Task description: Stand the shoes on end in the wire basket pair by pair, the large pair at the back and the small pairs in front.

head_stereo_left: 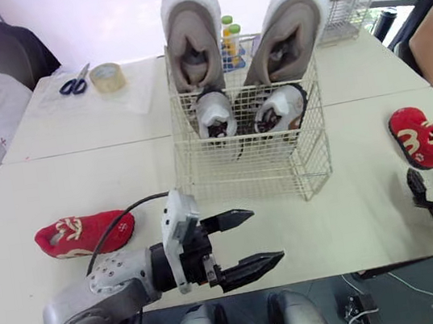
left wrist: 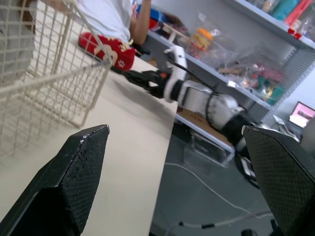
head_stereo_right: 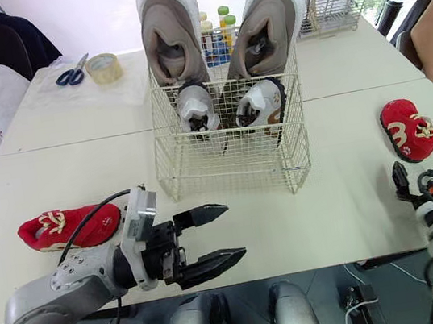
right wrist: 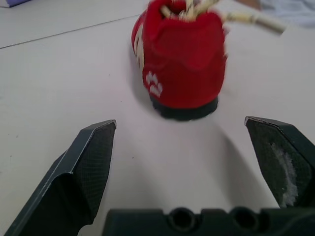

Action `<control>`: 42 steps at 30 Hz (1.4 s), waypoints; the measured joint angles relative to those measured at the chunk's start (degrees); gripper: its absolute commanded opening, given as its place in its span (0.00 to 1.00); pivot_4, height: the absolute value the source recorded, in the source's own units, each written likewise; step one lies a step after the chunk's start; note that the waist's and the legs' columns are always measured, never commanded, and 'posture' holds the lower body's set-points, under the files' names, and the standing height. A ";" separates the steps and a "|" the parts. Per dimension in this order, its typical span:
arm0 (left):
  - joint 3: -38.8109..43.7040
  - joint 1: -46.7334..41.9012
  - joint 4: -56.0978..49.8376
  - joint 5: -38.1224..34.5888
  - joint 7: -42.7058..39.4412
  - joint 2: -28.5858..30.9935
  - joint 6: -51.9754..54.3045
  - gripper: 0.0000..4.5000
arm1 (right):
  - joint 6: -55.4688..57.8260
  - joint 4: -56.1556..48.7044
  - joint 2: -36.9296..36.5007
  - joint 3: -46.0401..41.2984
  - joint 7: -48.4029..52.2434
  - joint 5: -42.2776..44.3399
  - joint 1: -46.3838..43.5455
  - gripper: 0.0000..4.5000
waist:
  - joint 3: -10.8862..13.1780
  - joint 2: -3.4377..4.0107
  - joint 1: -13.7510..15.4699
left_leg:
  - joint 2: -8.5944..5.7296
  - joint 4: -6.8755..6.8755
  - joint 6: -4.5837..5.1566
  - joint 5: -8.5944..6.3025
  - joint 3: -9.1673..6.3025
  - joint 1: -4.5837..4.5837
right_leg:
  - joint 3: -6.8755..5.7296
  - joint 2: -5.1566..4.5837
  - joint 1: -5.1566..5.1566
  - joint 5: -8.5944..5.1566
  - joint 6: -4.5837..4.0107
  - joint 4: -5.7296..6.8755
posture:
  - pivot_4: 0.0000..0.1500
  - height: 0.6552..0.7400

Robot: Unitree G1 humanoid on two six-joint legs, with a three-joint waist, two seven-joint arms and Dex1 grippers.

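Your wire basket (head_stereo_left: 242, 170) holds the large pair (head_stereo_left: 195, 43) and, seemingly, one white pair (head_stereo_left: 215, 113); both red shoes (head_stereo_left: 85, 234) lie outside; left gripper (head_stereo_left: 267, 236) and right gripper (right wrist: 179, 128) gape empty.

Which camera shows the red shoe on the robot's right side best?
The right wrist view: the red shoe sits close, heel-on, ahead of the open right claw. The eye views show it small from above, near the table edge. The left wrist view catches it far off, past the wire basket.
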 measured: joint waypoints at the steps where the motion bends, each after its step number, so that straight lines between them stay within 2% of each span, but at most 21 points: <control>1: 0.47 -0.13 0.23 -0.56 -0.59 0.86 0.04 1.00 | -1.23 0.76 0.31 0.41 -0.21 -0.20 -0.57 1.00 | -0.01 -0.02 -0.05 | 0.00 0.00 0.00 0.00 0.01 0.00 | 0.01 0.00 0.01 0.00 -0.01 0.00 | 1.00 1.00; 6: 2.44 -1.17 2.22 -1.23 -2.91 4.49 0.68 1.00 | -8.61 5.30 2.85 1.91 -1.58 -1.49 -3.24 1.00 | -0.14 -0.26 -0.40 | 0.01 0.00 -0.02 0.01 0.00 0.05 | 0.00 0.01 0.06 -0.01 -0.03 0.00 | 1.00 1.00; 9: 2.76 -1.09 2.36 -1.73 -3.71 5.66 1.12 1.00 | -12.91 10.07 2.84 3.07 -2.23 -2.53 -6.16 1.00 | -0.23 -0.48 -1.58 | 0.01 0.00 -0.02 0.01 0.03 0.09 | 0.06 0.00 0.11 0.01 0.00 -0.02 | 1.00 1.00; 16: 4.03 1.05 1.75 -1.98 -3.81 8.02 1.21 1.00 | -20.15 24.03 -0.04 3.85 -4.12 -4.14 -14.92 1.00 | -0.24 -0.59 -1.73 | 0.00 0.00 -0.03 0.00 0.05 0.40 | 0.14 -0.02 0.39 -0.04 -0.10 -0.04 | 1.00 1.00; 25: 4.05 2.19 0.39 -2.09 -1.44 8.16 1.21 1.00 | -27.72 42.08 -4.83 4.94 -4.37 -5.23 -24.94 1.00 | -0.23 -0.60 -1.75 | 0.00 -0.05 -0.01 -0.04 0.05 0.81 | 0.17 -0.07 0.77 -0.06 -0.13 -0.11 | 1.00 1.00; 30: 5.12 3.53 0.42 -2.31 -0.91 8.32 1.14 1.00 | -30.46 48.38 -6.45 6.32 -4.73 -6.18 -28.15 0.50 | -0.23 -0.60 -1.78 | 0.01 -0.09 -0.02 -0.04 0.05 0.82 | 0.18 -0.19 0.77 -0.06 -0.13 -0.11 | 1.00 1.00; 32: 7.09 3.92 0.60 -3.93 0.29 8.53 1.14 1.00 | -31.37 49.18 -6.75 6.52 -5.05 -6.21 -28.32 0.36 | -0.22 -0.61 -1.80 | 0.02 -0.09 -0.02 -0.04 0.05 0.83 | 0.18 -0.22 0.78 -0.06 -0.13 -0.11 | 1.00 1.00; 38: 14.87 2.88 3.17 -13.54 7.68 10.72 0.99 1.00 | -31.97 48.39 -9.54 8.93 -4.67 -8.00 -27.45 0.36 | -0.08 -0.46 -1.72 | 0.00 -0.10 -0.03 -0.05 0.05 0.85 | 0.19 -0.30 0.79 -0.06 -0.13 -0.11 | 1.00 1.00; 40: 18.69 0.93 4.77 -15.35 10.23 11.70 0.03 1.00 | -31.79 46.43 -12.81 9.59 -3.31 -8.42 -28.02 0.36 | 0.31 0.13 -1.64 | -0.08 -0.09 -0.02 -0.06 0.13 0.80 | 0.28 -0.34 0.70 -0.07 -0.14 -0.10 | 1.00 1.00; 42: 21.76 -0.88 6.40 -16.50 11.87 13.54 -0.21 1.00 | -31.16 44.45 -17.21 9.55 -1.90 -8.15 -32.39 0.36 | 0.66 0.74 -1.56 | -0.14 -0.10 0.04 -0.04 0.26 0.79 | 0.41 -0.31 0.61 -0.04 -0.07 -0.06 | 1.00 1.00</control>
